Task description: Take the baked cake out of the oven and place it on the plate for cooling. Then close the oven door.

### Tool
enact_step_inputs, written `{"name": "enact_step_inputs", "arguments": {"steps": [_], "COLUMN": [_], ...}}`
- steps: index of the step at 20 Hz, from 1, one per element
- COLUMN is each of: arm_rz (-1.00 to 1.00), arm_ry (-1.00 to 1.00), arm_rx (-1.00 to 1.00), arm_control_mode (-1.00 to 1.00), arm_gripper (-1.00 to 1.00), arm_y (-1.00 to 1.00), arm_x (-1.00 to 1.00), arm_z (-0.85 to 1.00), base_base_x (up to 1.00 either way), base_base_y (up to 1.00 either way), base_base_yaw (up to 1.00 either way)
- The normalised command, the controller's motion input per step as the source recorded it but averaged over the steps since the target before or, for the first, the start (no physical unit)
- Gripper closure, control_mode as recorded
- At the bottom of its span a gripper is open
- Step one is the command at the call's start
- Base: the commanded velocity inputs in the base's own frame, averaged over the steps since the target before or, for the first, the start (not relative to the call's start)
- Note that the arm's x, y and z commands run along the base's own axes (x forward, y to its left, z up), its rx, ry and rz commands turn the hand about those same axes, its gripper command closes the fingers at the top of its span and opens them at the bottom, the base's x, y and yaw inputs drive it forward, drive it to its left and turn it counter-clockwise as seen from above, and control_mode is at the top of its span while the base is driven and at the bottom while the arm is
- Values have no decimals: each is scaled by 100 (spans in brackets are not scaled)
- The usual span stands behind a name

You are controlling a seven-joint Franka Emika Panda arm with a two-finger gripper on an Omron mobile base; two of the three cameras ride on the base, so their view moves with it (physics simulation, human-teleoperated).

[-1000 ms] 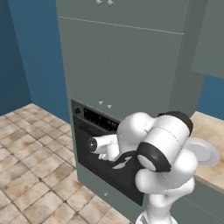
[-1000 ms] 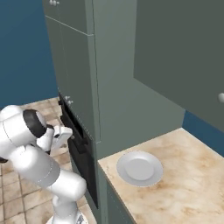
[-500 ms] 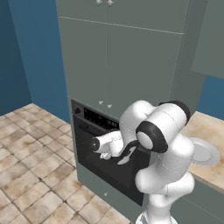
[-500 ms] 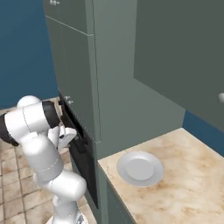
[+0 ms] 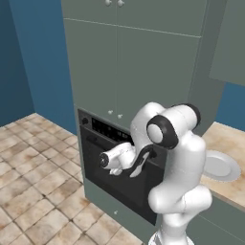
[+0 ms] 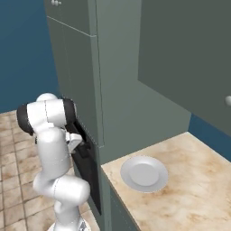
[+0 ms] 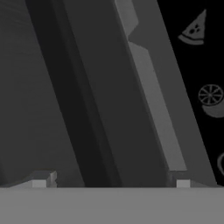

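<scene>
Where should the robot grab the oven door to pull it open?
Probably the bar handle along the oven door's top edge, approached straight from the front. It's a long, thin bar, so the open gripper can straddle it, one finger on each side, then pull.

Grey-green cabinets [image 5: 129, 62], blue wall [image 5: 38, 57], tiled floor [image 5: 33, 177], beige stone counter [image 6: 189, 189].

No readable words or numbers — just small food icons (pizza slice, citrus) on the oven [image 7: 197, 65] control strip.
</scene>
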Motion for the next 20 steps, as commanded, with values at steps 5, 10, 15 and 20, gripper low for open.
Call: {"name": "enact_step_inputs", "arguments": {"steps": [5,10,15,20], "arm_rz": [0,0,0,0], "arm_ry": [0,0,4,18], "arm_rx": [-5,-5,-3,2], "arm_control_mode": [-100,-100,-100,-100], "arm_gripper": [-100,-100,100,100], "arm_y": [0,0,0,0], "arm_x": [22,26,30,12], "arm_z": [-38,-36,-37,-42], "base_base_x": [0,0,0,0], "base_base_y": [0,0,0,0], "base_base_yaw": [0,0,0,0]}}
